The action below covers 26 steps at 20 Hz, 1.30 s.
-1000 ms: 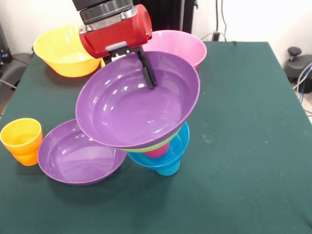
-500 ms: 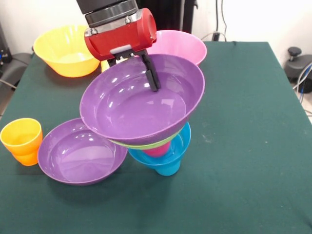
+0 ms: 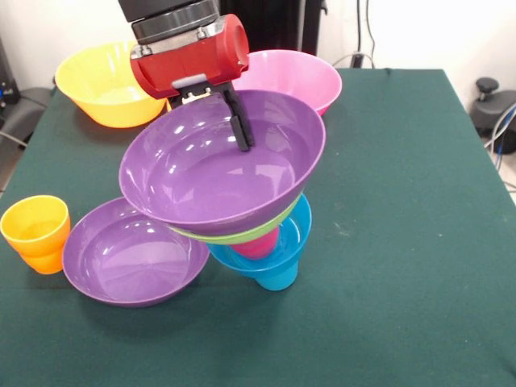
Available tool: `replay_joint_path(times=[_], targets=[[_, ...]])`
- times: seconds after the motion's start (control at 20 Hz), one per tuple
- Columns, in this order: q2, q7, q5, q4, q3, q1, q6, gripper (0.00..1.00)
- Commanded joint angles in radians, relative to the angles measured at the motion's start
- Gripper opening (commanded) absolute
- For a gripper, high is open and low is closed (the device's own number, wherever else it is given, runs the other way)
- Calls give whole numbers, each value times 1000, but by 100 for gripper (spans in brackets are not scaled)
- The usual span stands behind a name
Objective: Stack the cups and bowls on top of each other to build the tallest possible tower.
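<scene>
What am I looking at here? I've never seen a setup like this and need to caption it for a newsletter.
This is a robot arm seen from a camera across the table, facing it. The red and black part coming down from the top is the arm's end, and its hand has a dark finger inside a purple bowl, apparently gripping the rim. That bowl sits tilted on top of a tower of a green bowl, a red cup, a small blue bowl and a blue cup. On the green table lie a second purple bowl, an orange-yellow cup, and at the back an orange-yellow bowl and a pink bowl.
</scene>
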Motion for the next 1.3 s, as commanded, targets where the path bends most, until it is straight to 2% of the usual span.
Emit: replay_joint_path(times=[0.05, 0.55, 1.3], targets=[[35, 174, 10, 58, -86, 49, 1, 100], [17, 193, 25, 85, -106, 67, -11, 100], [12, 246, 40, 116, -87, 81, -38, 100]])
